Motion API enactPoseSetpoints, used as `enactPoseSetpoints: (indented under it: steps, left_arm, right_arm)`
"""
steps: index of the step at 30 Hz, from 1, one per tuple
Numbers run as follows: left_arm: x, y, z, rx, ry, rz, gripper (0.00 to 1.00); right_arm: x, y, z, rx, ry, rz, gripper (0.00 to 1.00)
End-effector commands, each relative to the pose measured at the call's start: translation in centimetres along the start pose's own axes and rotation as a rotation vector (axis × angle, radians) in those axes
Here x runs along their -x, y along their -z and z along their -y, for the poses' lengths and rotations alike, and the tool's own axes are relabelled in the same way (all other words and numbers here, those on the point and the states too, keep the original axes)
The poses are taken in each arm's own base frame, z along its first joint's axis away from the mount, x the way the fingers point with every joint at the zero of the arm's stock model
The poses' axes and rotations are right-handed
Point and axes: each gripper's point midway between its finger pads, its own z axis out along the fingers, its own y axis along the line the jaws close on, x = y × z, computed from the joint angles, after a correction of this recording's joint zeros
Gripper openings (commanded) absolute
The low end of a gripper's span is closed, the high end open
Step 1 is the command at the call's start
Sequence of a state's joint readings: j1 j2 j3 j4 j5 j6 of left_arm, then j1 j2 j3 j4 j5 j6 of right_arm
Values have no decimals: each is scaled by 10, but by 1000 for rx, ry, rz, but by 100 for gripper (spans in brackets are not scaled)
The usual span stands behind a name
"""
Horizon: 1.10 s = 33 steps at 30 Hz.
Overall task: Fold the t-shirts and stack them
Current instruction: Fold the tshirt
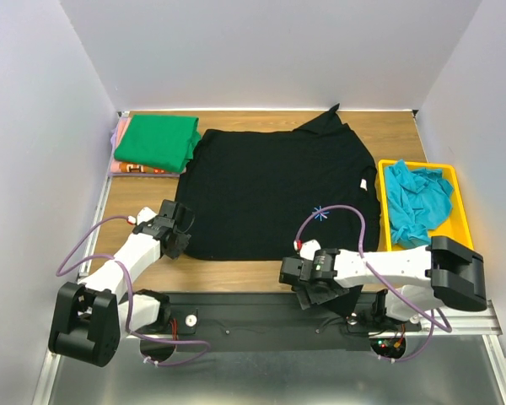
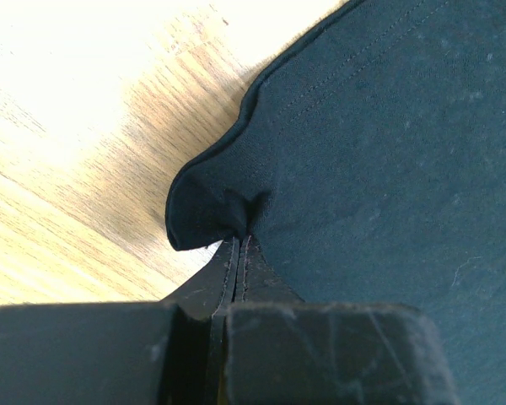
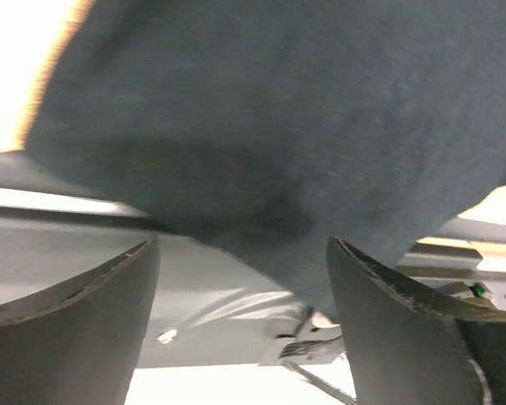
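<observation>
Pinching the black t-shirt (image 1: 274,190) at its 7 o'clock corner, my left gripper (image 2: 240,245) has its fingers pressed together on the cloth. My right gripper (image 3: 243,245) sits at the shirt's 5 o'clock edge, fingers spread wide, with black cloth just past the tips. The shirt lies spread mid-table (image 1: 236,272). The green t-shirt (image 1: 156,142) is folded at 10 o'clock on the orange-pink t-shirt (image 1: 121,167). The teal-blue t-shirt (image 1: 415,202) is crumpled in the yellow tray (image 1: 455,181) at 3 o'clock.
</observation>
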<state>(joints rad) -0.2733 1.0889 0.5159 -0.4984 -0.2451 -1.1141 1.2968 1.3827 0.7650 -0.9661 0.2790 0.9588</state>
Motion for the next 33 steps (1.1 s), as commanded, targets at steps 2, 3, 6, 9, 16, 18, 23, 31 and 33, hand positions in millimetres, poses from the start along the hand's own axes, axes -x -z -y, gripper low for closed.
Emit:
enactPoseSetpoints:
  steps: [2, 3, 6, 9, 16, 18, 23, 31, 33]
  left_arm:
    - [6, -1, -8, 31, -10, 35, 0]
    - [6, -1, -8, 33, -10, 36, 0]
    - [4, -3, -10, 34, -8, 31, 0]
    - [3, -3, -10, 32, -8, 26, 0]
    - [7, -2, -6, 27, -9, 40, 0]
    - [8, -1, -5, 25, -14, 43, 0]
    - [10, -1, -5, 27, -16, 50, 0]
    - [9, 4, 0, 0, -17, 39, 0]
    - [10, 6, 1, -10, -17, 39, 0]
  right_arm:
    - [-11, -10, 16, -93, -37, -28, 82]
    - [-12, -13, 15, -94, -30, -32, 82]
    - [-13, -18, 15, -111, -26, -37, 81]
    - [-12, -24, 17, -152, -36, -39, 69]
    - [-2, -30, 28, -206, -99, -14, 47]
    - [6, -31, 32, -212, -125, 10, 35]
    - [16, -29, 36, -214, -127, 37, 28]
    - [35, -12, 32, -156, -168, 117, 0]
    - [41, -6, 33, -154, -173, 141, 0]
